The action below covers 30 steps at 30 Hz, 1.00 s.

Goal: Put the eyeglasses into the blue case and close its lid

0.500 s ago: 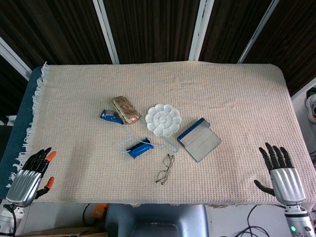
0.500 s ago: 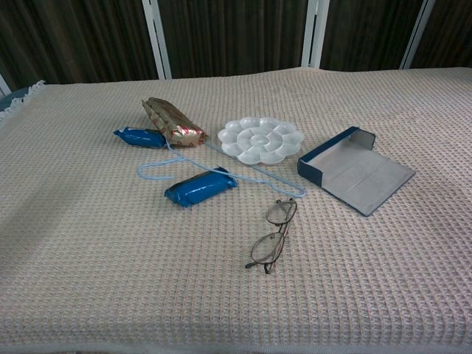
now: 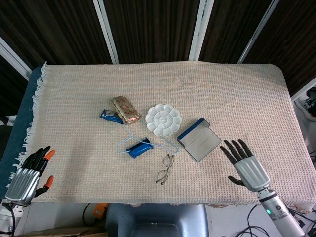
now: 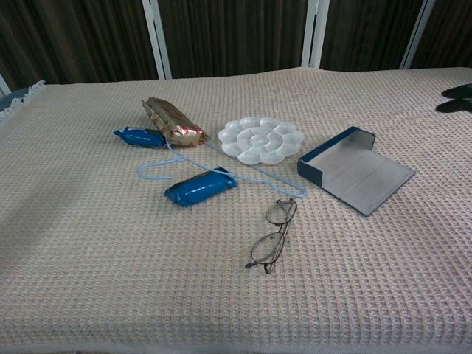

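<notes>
The eyeglasses (image 3: 166,169) (image 4: 273,234) lie folded on the woven cloth near the front edge. The blue case (image 3: 198,139) (image 4: 356,169) lies to their right with its grey lid flat open. My right hand (image 3: 245,165) hovers open, fingers spread, over the cloth right of the case; only its dark fingertips (image 4: 456,96) show at the chest view's right edge. My left hand (image 3: 28,174) stays at the table's front left corner with nothing in it, fingers apart.
A white flower-shaped palette (image 3: 163,120) sits left of the case. Left of it are a gold snack packet (image 3: 125,109), two blue packets (image 3: 111,116) (image 3: 139,148) and a light blue hanger (image 4: 221,172). The cloth (image 3: 237,94) covers most of the table.
My right hand has moved left and inward from the front right corner toward the case. My left hand has barely shifted.
</notes>
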{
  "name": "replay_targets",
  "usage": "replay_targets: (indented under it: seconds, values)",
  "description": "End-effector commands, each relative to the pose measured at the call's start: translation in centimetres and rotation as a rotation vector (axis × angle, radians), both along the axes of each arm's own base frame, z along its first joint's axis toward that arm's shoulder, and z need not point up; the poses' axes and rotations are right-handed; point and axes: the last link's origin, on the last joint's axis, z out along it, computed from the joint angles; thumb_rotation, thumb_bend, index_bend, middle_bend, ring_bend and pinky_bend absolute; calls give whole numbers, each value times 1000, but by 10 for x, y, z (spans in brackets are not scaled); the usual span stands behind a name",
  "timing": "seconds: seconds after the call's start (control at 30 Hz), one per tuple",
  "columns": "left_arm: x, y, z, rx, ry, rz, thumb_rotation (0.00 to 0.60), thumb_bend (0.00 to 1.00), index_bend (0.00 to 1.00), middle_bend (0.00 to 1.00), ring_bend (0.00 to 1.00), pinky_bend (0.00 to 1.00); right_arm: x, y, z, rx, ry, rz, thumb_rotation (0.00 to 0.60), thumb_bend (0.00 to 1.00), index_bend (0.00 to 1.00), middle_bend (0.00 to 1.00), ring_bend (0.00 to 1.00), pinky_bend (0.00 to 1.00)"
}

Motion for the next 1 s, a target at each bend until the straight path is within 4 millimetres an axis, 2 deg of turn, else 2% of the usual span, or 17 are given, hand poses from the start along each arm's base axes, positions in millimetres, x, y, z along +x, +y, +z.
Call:
replay_targets:
  seconds: [0.03,0.17,0.33,0.53,0.83,1.0]
  values:
    - [-1,-1,2,9,-4,5,600,412,0,0,0,138,43,-42,-40,107,158,224,600,300,292,0,0,0]
    - [-3,0,5,12,-10,17,600,412,0,0,0,139,73,-61,-68,168,209,335,600,299,395,0,0,0]
    - [-7,3,9,21,-20,33,600,413,0,0,0,137,97,-74,-100,248,236,405,600,299,443,0,0,0]
    - [-9,3,12,36,-23,47,600,412,0,0,0,137,108,-83,-120,263,247,470,600,300,513,2,0,0]
    - [-10,3,14,53,-28,61,600,411,0,0,0,137,114,-89,-136,304,225,486,600,304,560,19,0,0]
    - [-10,4,15,55,-30,63,600,411,0,0,0,138,117,-87,-143,328,214,488,600,344,591,29,0,0]
